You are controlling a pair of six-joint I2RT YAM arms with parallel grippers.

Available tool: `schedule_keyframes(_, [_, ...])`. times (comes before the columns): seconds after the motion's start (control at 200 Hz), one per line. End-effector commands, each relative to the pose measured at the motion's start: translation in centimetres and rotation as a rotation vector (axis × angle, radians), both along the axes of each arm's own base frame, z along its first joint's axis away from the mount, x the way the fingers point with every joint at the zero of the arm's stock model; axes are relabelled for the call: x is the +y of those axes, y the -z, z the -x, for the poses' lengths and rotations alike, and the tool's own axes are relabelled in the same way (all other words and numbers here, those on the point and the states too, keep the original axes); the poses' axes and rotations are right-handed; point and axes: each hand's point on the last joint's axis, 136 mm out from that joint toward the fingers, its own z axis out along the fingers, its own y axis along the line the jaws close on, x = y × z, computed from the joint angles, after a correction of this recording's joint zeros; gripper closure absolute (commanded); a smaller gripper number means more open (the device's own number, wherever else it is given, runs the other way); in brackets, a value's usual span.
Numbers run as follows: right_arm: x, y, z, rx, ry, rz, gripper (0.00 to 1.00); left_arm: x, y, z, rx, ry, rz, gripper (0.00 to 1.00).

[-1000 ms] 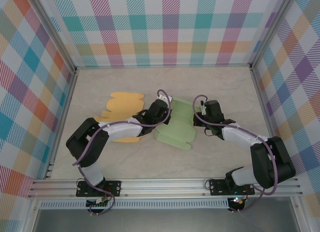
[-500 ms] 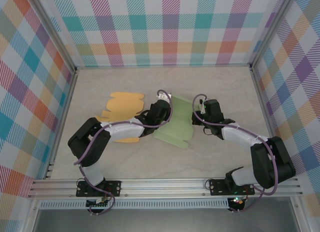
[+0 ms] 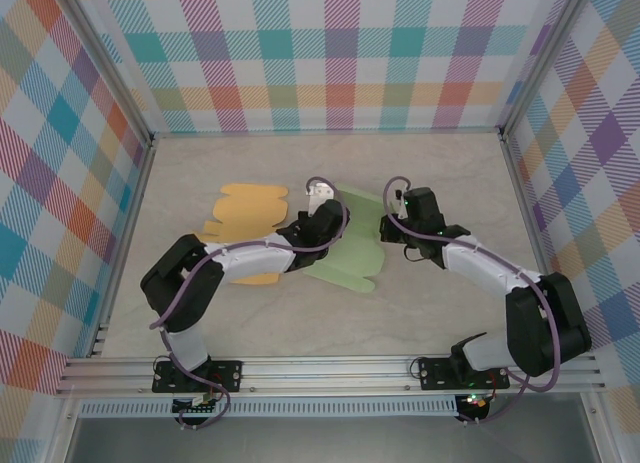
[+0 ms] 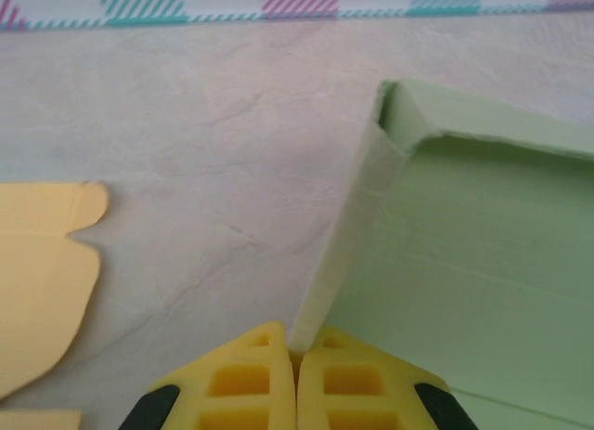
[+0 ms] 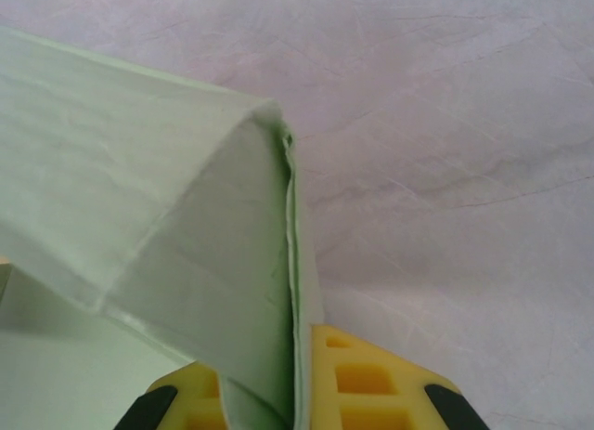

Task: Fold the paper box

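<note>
Left hand (image 4: 297, 354) is clamped on the raised left wall of the pale green paper box (image 4: 464, 263); right hand (image 5: 295, 393) is clamped on its right wall.

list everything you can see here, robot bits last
box: 1, pale green, mid table, partly folded
sheet: 1, yellow-orange, flat, left of the box
table: 1, beige marbled, under everything
walls: 3, multicolour plaid, around the table
rail: 1, silver, near edge
arms: 2, white and black, bases on the rail
left claw: 1, yellow pads, shut on the box's left edge
right claw: 1, yellow pads, shut on the box's right flap
</note>
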Motion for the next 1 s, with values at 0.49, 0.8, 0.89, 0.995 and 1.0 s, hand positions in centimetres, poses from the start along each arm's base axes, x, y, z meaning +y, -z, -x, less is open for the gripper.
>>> schedule_keyframes(0.49, [2.1,-1.2,2.3,0.086,0.005,0.04,1.0,12.5,-3.9,2.0,-0.142,-0.6,-0.165,1.0])
schedule_keyframes(0.8, [3.4,-0.5,2.4,0.119,-0.019,0.054,1.0,9.4,-0.3,0.1,-0.024,-0.365,-0.195,0.97])
schedule_keyframes(0.89, [3.4,0.0,2.3,0.141,-0.021,0.08,1.0,7.1,0.7,-0.3,0.027,-0.243,-0.112,0.88])
schedule_keyframes(0.995, [3.1,0.7,2.4,0.172,-0.02,0.118,1.0,4.9,1.0,0.0,0.078,-0.129,-0.04,0.81])
schedule_keyframes(1.0, [3.1,0.7,2.4,0.173,-0.02,0.118,1.0,4.8,1.0,0.0,0.081,-0.124,-0.038,0.81])
